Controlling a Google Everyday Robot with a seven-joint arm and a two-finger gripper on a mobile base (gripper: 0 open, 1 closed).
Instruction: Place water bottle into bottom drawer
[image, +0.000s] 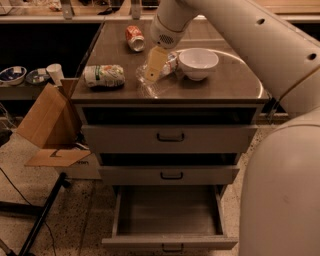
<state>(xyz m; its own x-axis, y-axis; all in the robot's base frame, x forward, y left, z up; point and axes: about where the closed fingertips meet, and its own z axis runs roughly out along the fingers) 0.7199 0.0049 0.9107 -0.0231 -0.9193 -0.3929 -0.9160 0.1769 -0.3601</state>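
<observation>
tool over water bottle, bowl just right, bottom drawer below

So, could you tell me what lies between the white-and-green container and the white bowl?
The robot's hand, above the small clear crinkled plastic water bottle lying beside the white bowl, as the camera view shows.
</observation>
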